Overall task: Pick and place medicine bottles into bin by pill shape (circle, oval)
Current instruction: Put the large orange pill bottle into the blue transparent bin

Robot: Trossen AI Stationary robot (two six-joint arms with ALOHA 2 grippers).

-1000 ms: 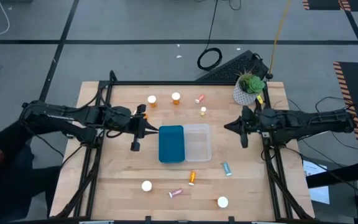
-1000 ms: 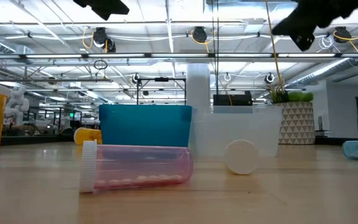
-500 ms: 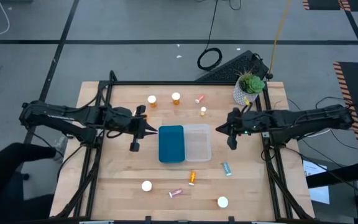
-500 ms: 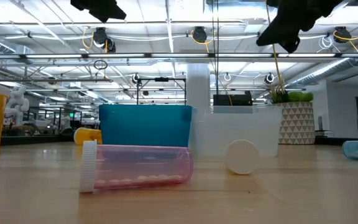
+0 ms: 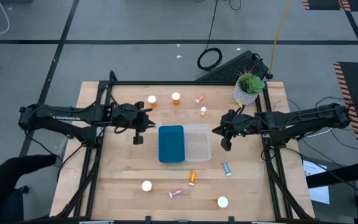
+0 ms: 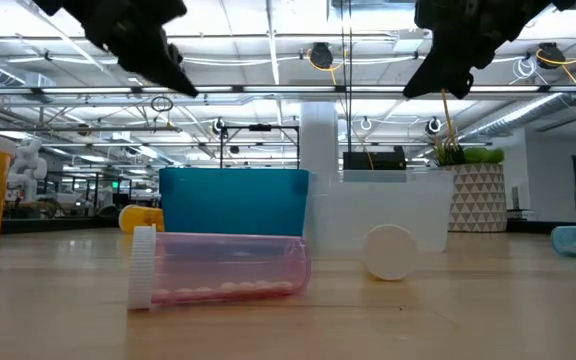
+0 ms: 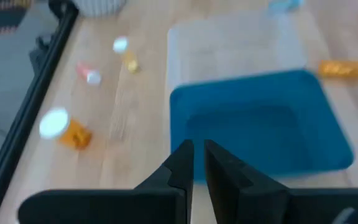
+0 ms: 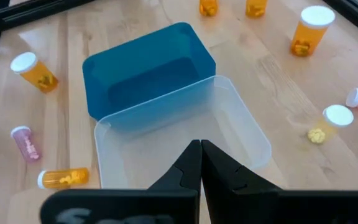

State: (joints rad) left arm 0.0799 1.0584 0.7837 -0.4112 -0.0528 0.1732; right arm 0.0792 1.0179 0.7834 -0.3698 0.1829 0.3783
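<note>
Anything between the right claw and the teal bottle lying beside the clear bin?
Nothing visible. Only bare table lies between the right claw and the teal bottle; the clear bin sits beside that path.

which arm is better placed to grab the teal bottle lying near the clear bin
Right. The right gripper hangs beside the clear bin, on the teal bottle's side. The left gripper sits beyond the blue bin, farther off.
</note>
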